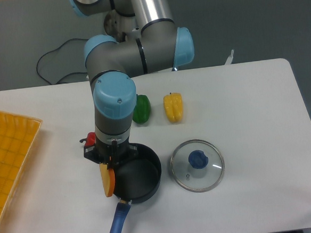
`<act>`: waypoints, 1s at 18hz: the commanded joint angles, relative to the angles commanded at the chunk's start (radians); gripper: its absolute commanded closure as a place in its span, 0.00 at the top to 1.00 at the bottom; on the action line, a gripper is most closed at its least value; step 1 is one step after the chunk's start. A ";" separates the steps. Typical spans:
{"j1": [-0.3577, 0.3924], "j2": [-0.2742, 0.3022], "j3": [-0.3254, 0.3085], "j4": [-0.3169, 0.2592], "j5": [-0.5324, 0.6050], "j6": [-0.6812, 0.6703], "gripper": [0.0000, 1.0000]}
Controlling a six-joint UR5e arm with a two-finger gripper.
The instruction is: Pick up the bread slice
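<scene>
The bread slice (107,180) hangs on edge, its yellow-tan face and orange crust showing, over the left rim of the black pan (134,173). My gripper (109,163) points straight down and is shut on the slice's upper edge. The arm's wrist hides the fingers themselves, and the slice is lifted off the table.
A green pepper (141,108) and a yellow pepper (173,106) lie behind the pan. A glass lid with a blue knob (197,165) sits to the pan's right. The pan's blue handle (116,227) points to the front. An orange tray (9,158) lies at the left edge.
</scene>
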 joint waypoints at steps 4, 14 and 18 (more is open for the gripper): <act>0.011 -0.018 0.009 0.000 0.002 0.008 0.04; 0.029 -0.048 -0.003 0.026 0.038 0.027 0.04; 0.046 -0.049 -0.003 0.026 0.044 0.052 0.04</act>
